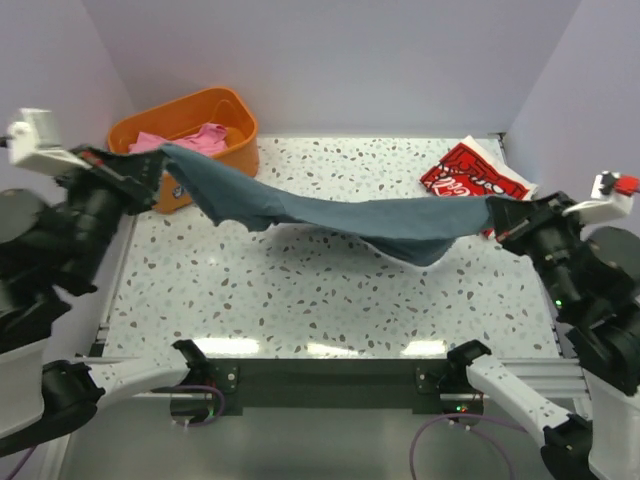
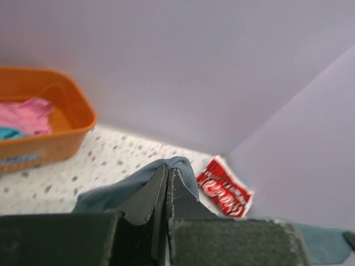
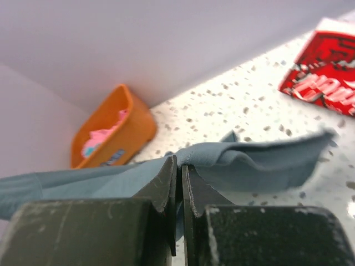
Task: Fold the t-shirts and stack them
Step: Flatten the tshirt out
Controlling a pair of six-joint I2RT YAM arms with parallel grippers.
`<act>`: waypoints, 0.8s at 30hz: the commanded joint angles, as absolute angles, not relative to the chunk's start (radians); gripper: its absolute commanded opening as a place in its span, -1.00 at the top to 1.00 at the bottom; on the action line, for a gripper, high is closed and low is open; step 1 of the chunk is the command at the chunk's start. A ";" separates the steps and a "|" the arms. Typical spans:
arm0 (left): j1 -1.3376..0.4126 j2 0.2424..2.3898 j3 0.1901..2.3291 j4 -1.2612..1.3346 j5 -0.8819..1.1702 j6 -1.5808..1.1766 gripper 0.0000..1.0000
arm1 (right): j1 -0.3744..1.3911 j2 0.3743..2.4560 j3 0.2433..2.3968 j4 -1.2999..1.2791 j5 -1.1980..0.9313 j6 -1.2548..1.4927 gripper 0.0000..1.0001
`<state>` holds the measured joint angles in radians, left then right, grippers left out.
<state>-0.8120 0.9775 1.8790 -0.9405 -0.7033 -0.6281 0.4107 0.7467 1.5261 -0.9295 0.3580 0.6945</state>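
The slate-blue t-shirt (image 1: pixel 330 215) hangs stretched in the air between both grippers, sagging above the table's middle. My left gripper (image 1: pixel 158 160) is shut on its left end near the basket; the wrist view shows the cloth (image 2: pixel 119 188) pinched at the fingertips. My right gripper (image 1: pixel 495 215) is shut on its right end; the wrist view shows the cloth (image 3: pixel 244 160) folded over the tips. A folded red t-shirt with white lettering (image 1: pixel 470 175) lies at the back right, and also shows in the left wrist view (image 2: pixel 224 188) and the right wrist view (image 3: pixel 324 75). A pink t-shirt lies in the basket.
The orange plastic basket (image 1: pixel 240 125) stands at the back left corner and holds pink and turquoise cloth (image 2: pixel 22 119). Pale walls close the table at the back and on both sides. The speckled tabletop (image 1: pixel 320 300) lies under the hanging shirt.
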 commanded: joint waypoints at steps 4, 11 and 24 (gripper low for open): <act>-0.807 1.003 2.216 -0.847 -0.477 -0.384 1.00 | 0.410 0.761 1.840 -1.051 0.210 0.611 1.00; -0.808 1.048 2.270 -0.838 -0.466 -0.361 1.00 | 0.411 0.784 1.928 -1.083 0.230 0.600 1.00; -0.672 1.446 2.175 -0.794 -0.693 -0.348 1.00 | 0.411 0.992 1.683 -0.853 0.437 0.522 1.00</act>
<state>-0.7673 1.3483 2.1708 -0.8001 -0.7574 -0.3561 0.4103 0.9298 1.6947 -0.9897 0.3672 0.5789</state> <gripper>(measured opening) 0.018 0.025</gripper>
